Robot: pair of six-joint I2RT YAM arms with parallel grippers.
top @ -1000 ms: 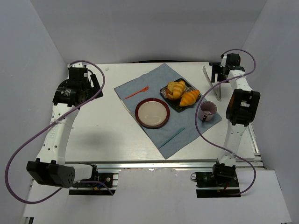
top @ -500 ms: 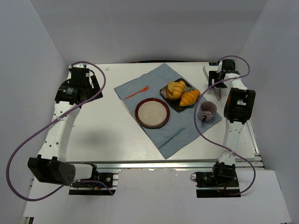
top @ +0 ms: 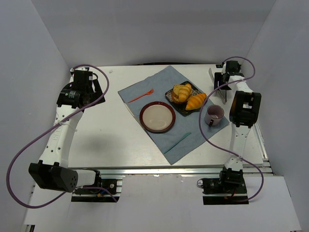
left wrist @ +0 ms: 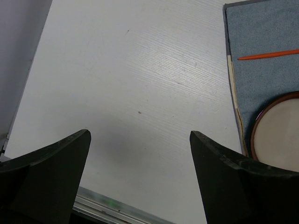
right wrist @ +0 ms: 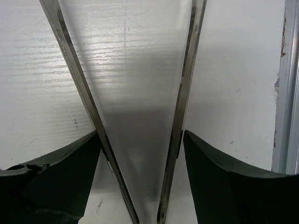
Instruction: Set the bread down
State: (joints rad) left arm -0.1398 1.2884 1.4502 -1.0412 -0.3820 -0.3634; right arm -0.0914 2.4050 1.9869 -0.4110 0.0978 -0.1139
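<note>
The bread is two ridged golden croissants, one of them on a round bun, lying on a small dark tray (top: pixel 179 107) on the blue cloth (top: pixel 145 87). My right gripper (top: pixel 223 84) is at the back right, away from the bread. In the right wrist view its fingers (right wrist: pixel 140 135) press from outside on the two spread arms of metal tongs (right wrist: pixel 189 70) lying on the table. My left gripper (left wrist: pixel 140 135) hangs open over bare table at the left (top: pixel 91 89), holding nothing.
A red-rimmed empty plate (top: pixel 157 117) sits on the cloth left of the tray, with an orange fork (top: pixel 141 95) behind it and a teal utensil (top: pixel 177 143) in front. A mug (top: pixel 214 115) stands at the cloth's right corner. Walls close three sides.
The right arm has moved a little left and down over the tongs, and its fingers have closed in onto the tongs' arms. The left arm shifted slightly early on, then stayed.
</note>
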